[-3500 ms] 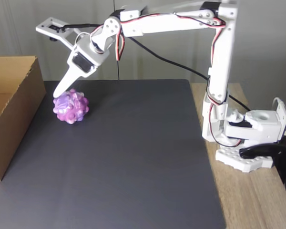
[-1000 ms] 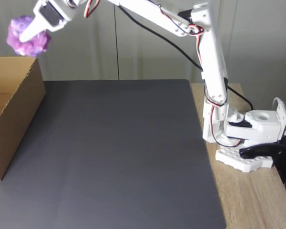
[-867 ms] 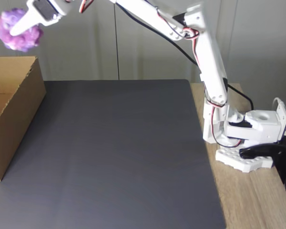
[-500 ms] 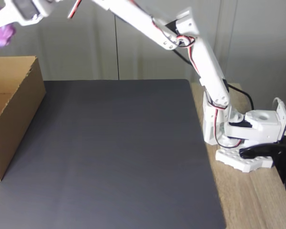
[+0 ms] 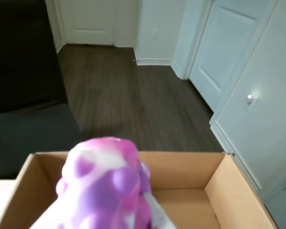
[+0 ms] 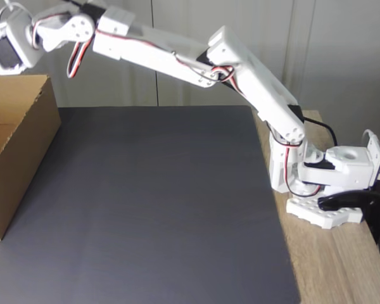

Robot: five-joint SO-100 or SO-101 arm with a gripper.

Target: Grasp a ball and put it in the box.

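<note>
In the wrist view the knobbly purple, pink and white ball [image 5: 105, 183] fills the lower left, close to the camera. My gripper [image 5: 102, 214] is shut on it, and a white finger [image 5: 158, 220] shows beside its lower right. Directly below the ball lies the open brown cardboard box [image 5: 181, 167], whose bare floor is visible. In the fixed view the box [image 6: 19, 139] stands at the left edge of the dark mat. The arm's wrist [image 6: 9, 47] hangs above the box's far corner, and the fingers run off the left edge of the view.
The white arm [image 6: 196, 60] stretches from its base [image 6: 329, 183] on the wooden table at the right across to the top left. A dark grey mat [image 6: 158, 202] covers the table. Beyond the box, the wrist view shows dark flooring and white doors [image 5: 248, 90].
The arm has swung further left and stretched out, carrying the ball past the left edge of the fixed view and over the box. The box has not moved.
</note>
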